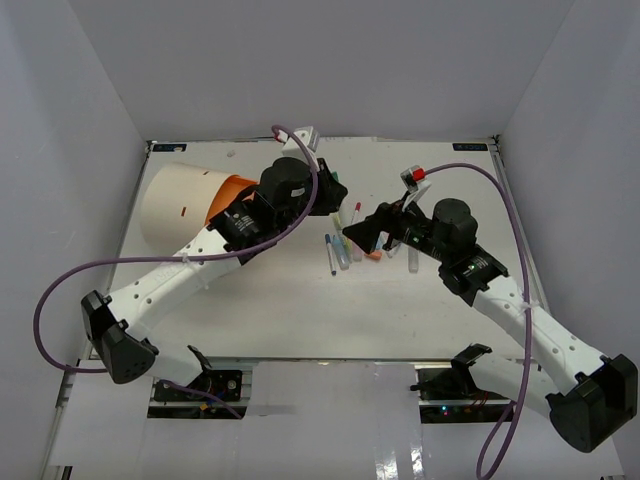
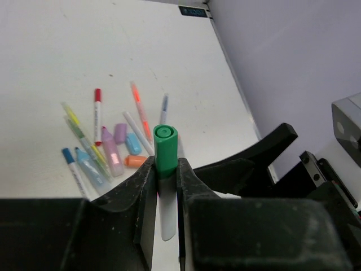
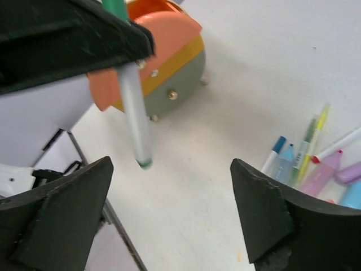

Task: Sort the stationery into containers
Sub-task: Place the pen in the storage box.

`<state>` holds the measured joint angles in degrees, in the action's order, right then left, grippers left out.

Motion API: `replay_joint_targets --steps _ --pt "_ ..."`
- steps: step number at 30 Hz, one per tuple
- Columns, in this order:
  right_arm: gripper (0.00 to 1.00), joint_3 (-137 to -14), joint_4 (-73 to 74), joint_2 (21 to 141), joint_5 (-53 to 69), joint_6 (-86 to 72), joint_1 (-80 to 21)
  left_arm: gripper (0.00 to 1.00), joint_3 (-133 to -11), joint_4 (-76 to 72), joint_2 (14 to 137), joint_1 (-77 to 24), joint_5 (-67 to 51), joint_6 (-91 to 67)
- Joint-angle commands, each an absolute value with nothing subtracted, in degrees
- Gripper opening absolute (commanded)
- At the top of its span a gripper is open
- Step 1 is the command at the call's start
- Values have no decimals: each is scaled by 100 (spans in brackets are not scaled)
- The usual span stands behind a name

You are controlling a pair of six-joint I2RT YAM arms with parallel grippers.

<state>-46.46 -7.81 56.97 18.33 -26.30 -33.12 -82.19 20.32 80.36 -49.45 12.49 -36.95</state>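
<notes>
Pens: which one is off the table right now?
The green-capped pen, clamped in the left claw; all the others lie in the pile on the table.

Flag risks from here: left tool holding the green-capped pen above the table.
1. Left tool pinches the green-capped pen at the cap end only, long barrel hanging free; it may pivot or slip in transit.
2. The barrel tip hangs between the open fingers of the right tool; a sideways move by either arm could knock it.
3. The container sits close; a swinging barrel might hit its face.
</notes>
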Motion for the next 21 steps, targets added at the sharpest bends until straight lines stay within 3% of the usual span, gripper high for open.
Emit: replay_joint_targets --steps 1,6,10,15,21 --pt "93 -4632 -240 5459 1477 -2260 -3340 8 -8805 2930 7778 -4843 2159 -2841" --pt "100 -4509 395 5169 1099 -1881 -3331 8 -10132 4226 8024 -4202 2689 -1734" --pt "96 -4298 738 4923 958 -1749 -3331 9 -10774 5078 8208 -3596 2830 -1031" --pt "93 -4026 1019 4738 870 -1635 -3331 9 -11161 5624 8621 -2892 2760 -379" --pt "93 -3824 1177 4623 721 -1600 -3331 10 -10723 5598 8718 -2514 2347 -202"
